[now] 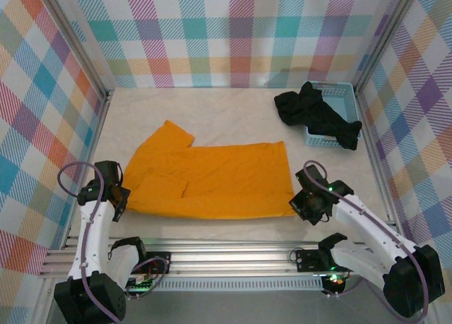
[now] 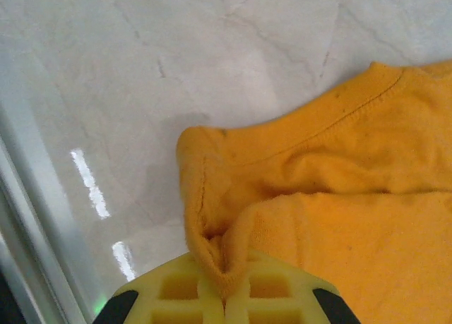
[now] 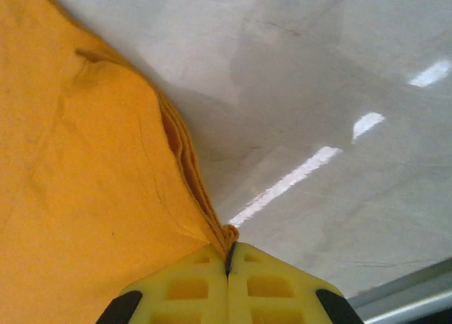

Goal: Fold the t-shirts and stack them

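The orange-yellow t-shirt point(image 1: 212, 179) lies folded lengthwise across the middle of the table, one sleeve sticking out toward the back left. My left gripper point(image 1: 120, 197) is shut on the shirt's near left corner point(image 2: 224, 278), a pinch of fabric between the yellow fingers point(image 2: 176, 292). My right gripper point(image 1: 302, 202) is shut on the near right corner, several stacked layers of the shirt's edge point(image 3: 227, 236) caught in its jaws. A black t-shirt point(image 1: 316, 114) lies crumpled, draped over the light blue basket point(image 1: 342, 92) at the back right.
Plaid walls enclose the table on three sides. A metal rail point(image 1: 226, 257) runs along the near edge between the arm bases. Bare pale tabletop point(image 1: 212, 109) lies behind the orange shirt.
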{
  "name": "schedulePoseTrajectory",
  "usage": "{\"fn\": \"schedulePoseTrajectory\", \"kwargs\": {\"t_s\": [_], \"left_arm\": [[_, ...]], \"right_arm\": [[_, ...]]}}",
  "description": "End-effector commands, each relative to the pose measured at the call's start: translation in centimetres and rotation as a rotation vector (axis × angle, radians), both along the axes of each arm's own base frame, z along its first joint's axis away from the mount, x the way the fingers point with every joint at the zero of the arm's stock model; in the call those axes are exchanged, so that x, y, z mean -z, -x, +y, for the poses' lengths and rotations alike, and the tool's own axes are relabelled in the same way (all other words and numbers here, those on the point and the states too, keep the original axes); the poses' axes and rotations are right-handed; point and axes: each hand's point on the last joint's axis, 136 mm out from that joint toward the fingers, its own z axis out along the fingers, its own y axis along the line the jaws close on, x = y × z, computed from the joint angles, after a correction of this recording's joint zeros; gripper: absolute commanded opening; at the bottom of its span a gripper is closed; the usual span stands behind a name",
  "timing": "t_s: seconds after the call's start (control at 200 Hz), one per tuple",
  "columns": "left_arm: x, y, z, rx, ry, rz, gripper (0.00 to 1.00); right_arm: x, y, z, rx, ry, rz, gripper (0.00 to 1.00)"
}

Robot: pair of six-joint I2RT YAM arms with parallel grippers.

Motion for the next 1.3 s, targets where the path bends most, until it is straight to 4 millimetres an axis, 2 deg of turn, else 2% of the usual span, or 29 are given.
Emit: {"fn": "schedulePoseTrajectory", "kwargs": {"t_s": [0.0,0.045,0.07,0.13,0.155,0.19,0.23,0.25,0.32,0.395,0.475,0.565,0.65,0.75,0.775,0.85,0.9,0.98,1.06,1.21,1.294], "left_arm": [[0.7,1.9,0.9,-0.052,-0.041,0.064,0.00],[0.9,1.8,0.9,-0.044,-0.041,0.060,0.00],[1.0,1.7,0.8,-0.044,-0.039,0.056,0.05],[0.9,1.3,0.8,-0.028,-0.036,0.046,0.34],[0.8,1.1,0.8,-0.025,-0.035,0.040,0.48],[0.7,0.9,0.7,-0.014,-0.032,0.032,0.63],[0.6,0.4,0.6,0.003,-0.027,0.022,0.73],[0.5,0.1,0.6,0.013,-0.024,0.018,0.75],[0.0,-1.7,0.0,0.074,0.008,-0.011,0.75],[-1.5,-4.5,-0.7,0.150,0.049,-0.058,0.71],[-3.3,-9.8,-2.3,0.281,0.117,-0.171,0.68],[-4.0,-16.0,-4.7,0.450,0.188,-0.191,0.67],[-3.0,-21.8,-6.3,0.586,0.189,-0.145,0.66],[-1.9,-28.2,-7.3,0.703,0.145,-0.102,0.64],[-0.6,-29.1,-7.3,0.717,0.143,-0.054,0.64],[0.3,-32.7,-6.4,0.711,0.095,0.004,0.64],[0.8,-34.8,-6.6,0.711,0.073,-0.006,0.64],[1.4,-37.5,-7.6,0.727,0.044,-0.027,0.63],[1.8,-39.3,-8.6,0.743,0.033,-0.023,0.63],[3.0,-41.2,-9.6,0.761,0.000,-0.017,0.62],[4.4,-41.6,-10.4,0.776,0.030,-0.015,0.56]], "right_arm": [[1.1,2.0,-0.8,0.056,0.023,0.082,0.00],[1.5,2.0,-0.2,0.055,-0.012,0.087,0.02],[1.7,2.1,0.0,0.058,-0.026,0.089,0.14],[1.6,2.0,0.4,0.060,-0.049,0.079,0.32],[1.4,1.8,0.3,0.061,-0.048,0.070,0.37],[0.8,1.4,0.3,0.059,-0.041,0.051,0.42],[0.0,0.8,0.1,0.055,-0.027,0.024,0.45],[-0.5,0.5,0.1,0.048,-0.023,0.006,0.46],[-2.4,-1.2,0.2,0.010,-0.006,-0.058,0.47],[-4.4,-3.5,0.8,-0.049,0.013,-0.139,0.48],[-6.0,-7.2,2.5,-0.159,-0.007,-0.266,0.51],[-7.4,-12.1,4.8,-0.301,-0.032,-0.396,0.52],[-7.1,-16.1,5.7,-0.380,0.016,-0.402,0.52],[-5.4,-20.2,6.0,-0.397,0.044,-0.345,0.51],[-4.9,-21.1,6.0,-0.394,0.051,-0.335,0.51],[-4.1,-23.5,5.8,-0.383,0.075,-0.311,0.51],[-3.9,-24.7,5.6,-0.383,0.095,-0.298,0.51],[-3.4,-26.3,5.5,-0.383,0.118,-0.283,0.52],[-2.5,-27.3,4.8,-0.370,0.140,-0.242,0.52],[-1.0,-28.7,4.2,-0.361,0.165,-0.200,0.52],[-0.1,-29.3,4.1,-0.365,0.169,-0.177,0.53]]}}
